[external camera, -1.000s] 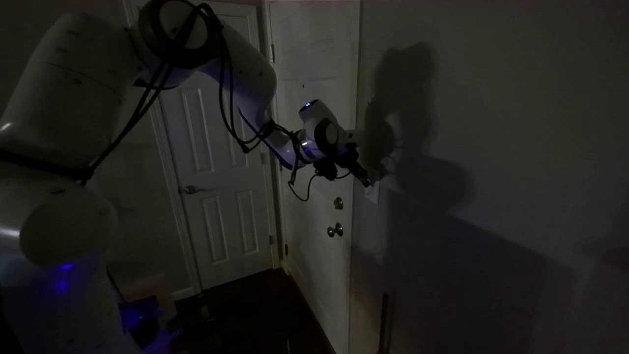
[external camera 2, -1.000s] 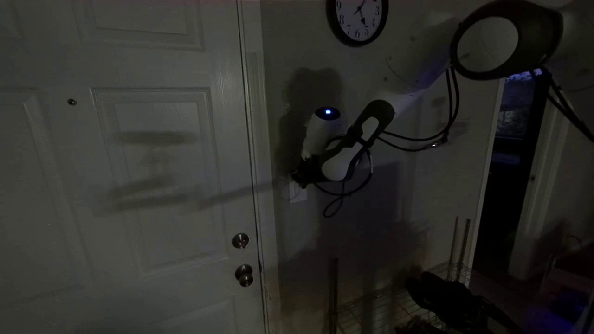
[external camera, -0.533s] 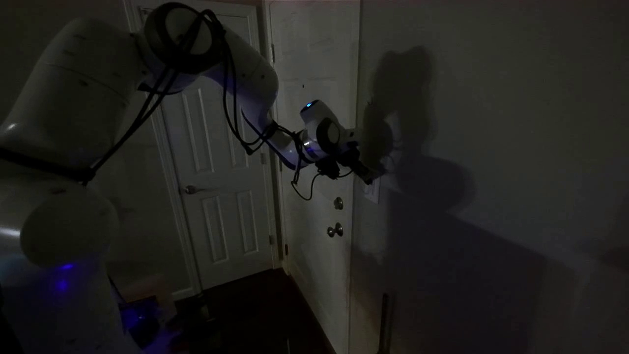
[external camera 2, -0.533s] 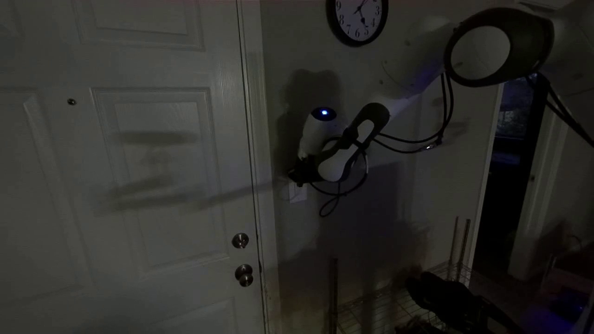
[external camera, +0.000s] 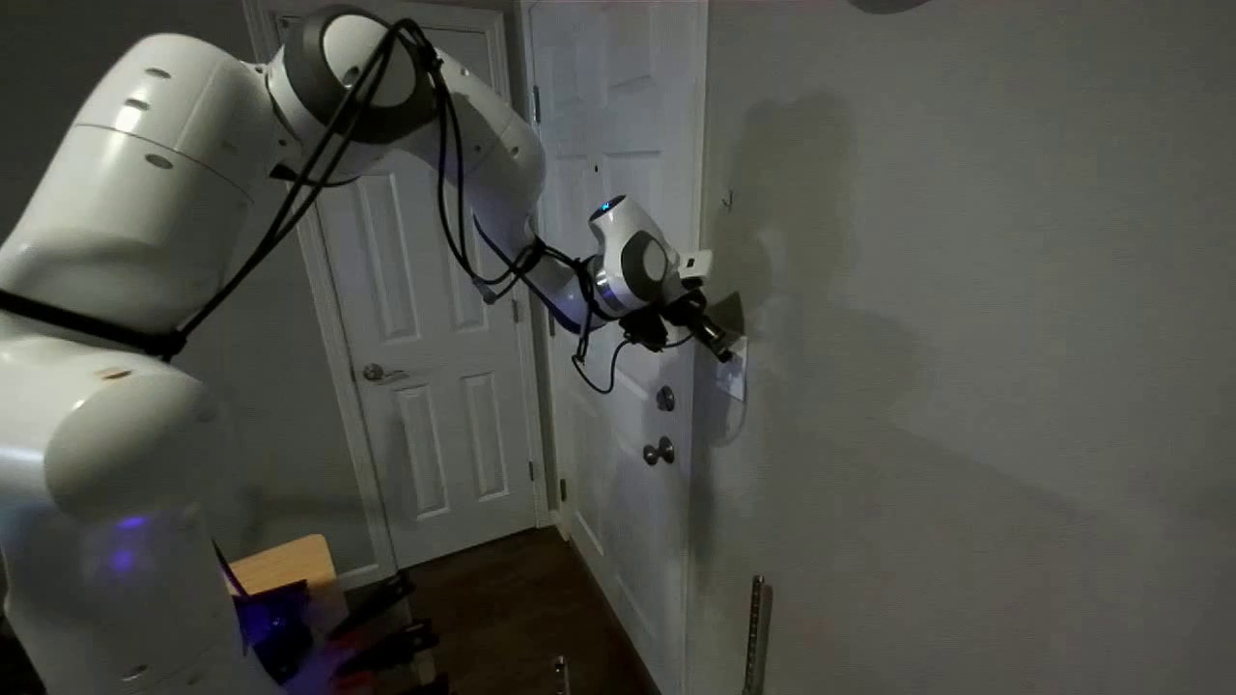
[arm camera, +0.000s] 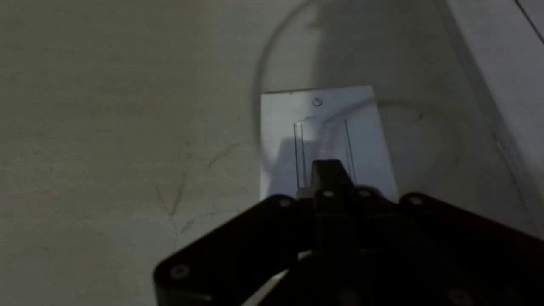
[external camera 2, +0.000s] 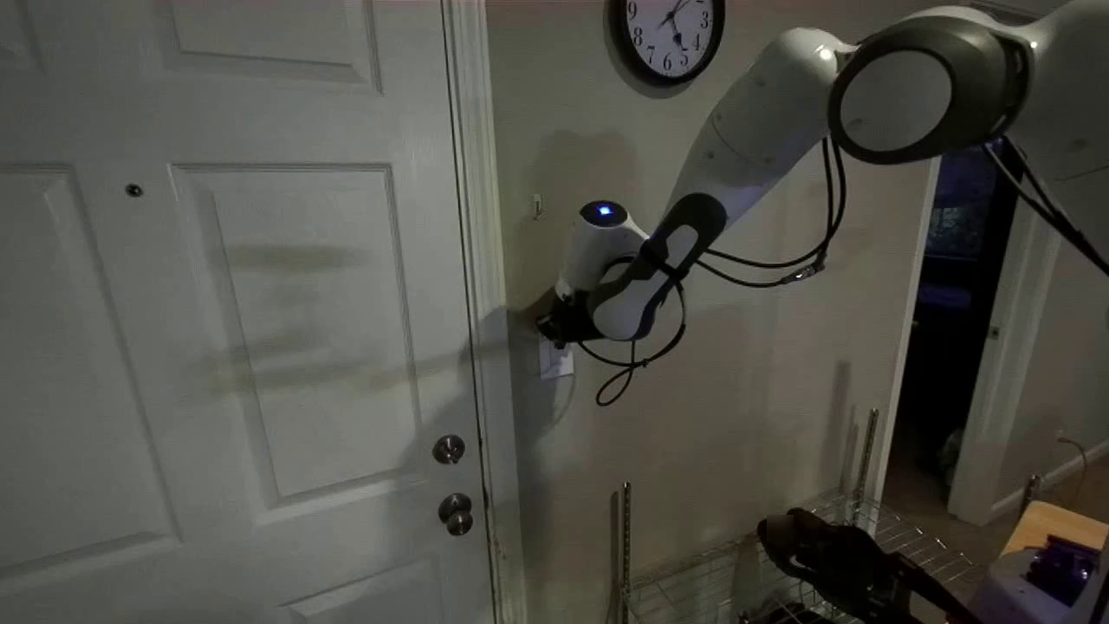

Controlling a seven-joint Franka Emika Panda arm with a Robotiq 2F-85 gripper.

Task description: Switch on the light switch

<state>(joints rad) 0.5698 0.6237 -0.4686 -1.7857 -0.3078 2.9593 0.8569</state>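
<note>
The light switch (arm camera: 325, 109) is a white upright wall plate with a wide flat rocker in its middle. My gripper (arm camera: 329, 163) is shut, with its dark fingers together and nothing visible between them. The fingertips lie over the rocker and hide the plate's lower part in the wrist view; I cannot tell whether they touch it. In both exterior views the gripper (external camera: 724, 355) (external camera 2: 551, 336) is at the upper part of the switch plate (external camera: 732, 378) (external camera 2: 557, 360), pointing down toward the wall. The room is lit.
A white door (external camera 2: 312, 347) with a deadbolt (external camera 2: 449, 449) and knob (external camera 2: 456, 514) stands beside the switch. A small hook (external camera 2: 537, 206) and a clock (external camera 2: 667, 39) are on the wall above. A wire shelf (external camera 2: 693, 576) with upright posts stands below.
The room has gone from dark to lit within the last half second. The gripper moved slightly over the last second and now sits at the plate's upper part.
</note>
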